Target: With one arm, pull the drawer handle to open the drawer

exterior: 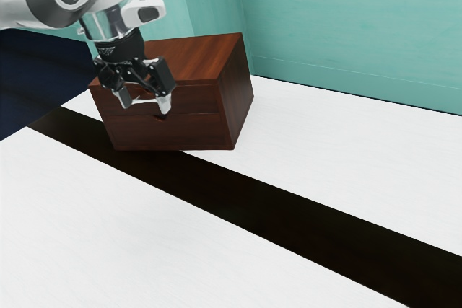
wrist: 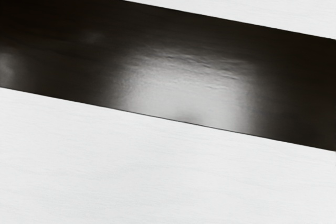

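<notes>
Across the counter (exterior: 325,142), past its black stripe (exterior: 289,221): gripper (exterior: 142,99) at the drawer (exterior: 195,99).
Fingers (exterior: 164,99) stood spread either side of the pale handle (exterior: 143,97), not pinching it. The drawer sat at the counter's far side and looked shut. Pulling before closing would likely let the fingers slip off. A skewed pull might drag the whole cabinet (exterior: 209,52) instead.
</notes>
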`<action>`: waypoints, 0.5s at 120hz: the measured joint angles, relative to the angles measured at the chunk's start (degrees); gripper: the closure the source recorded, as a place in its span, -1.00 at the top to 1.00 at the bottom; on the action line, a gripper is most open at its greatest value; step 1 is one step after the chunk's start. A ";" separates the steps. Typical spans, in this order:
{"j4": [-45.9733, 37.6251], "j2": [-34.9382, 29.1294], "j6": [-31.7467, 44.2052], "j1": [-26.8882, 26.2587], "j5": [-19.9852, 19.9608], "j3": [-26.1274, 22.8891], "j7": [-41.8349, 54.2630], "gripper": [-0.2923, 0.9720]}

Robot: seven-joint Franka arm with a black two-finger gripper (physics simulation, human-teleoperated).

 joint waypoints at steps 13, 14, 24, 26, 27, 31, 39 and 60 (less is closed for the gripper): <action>-0.02 0.02 -0.05 0.28 -0.82 0.05 -0.01 0.54; -0.02 0.02 -0.06 0.30 -0.86 0.05 -0.01 0.54; 0.18 -0.31 -0.09 0.43 -1.11 0.07 0.10 0.54; 0.81 -0.78 -0.11 0.47 -1.11 0.08 0.25 0.54; 1.18 -0.98 -0.13 0.48 -1.11 0.09 0.35 0.54; 3.22 -1.61 -0.30 0.49 -1.07 0.10 0.91 0.54; 7.79 -2.69 -0.46 0.55 -0.72 -0.05 4.24 0.54; 11.45 -6.71 -0.71 0.32 0.17 0.07 23.55 0.54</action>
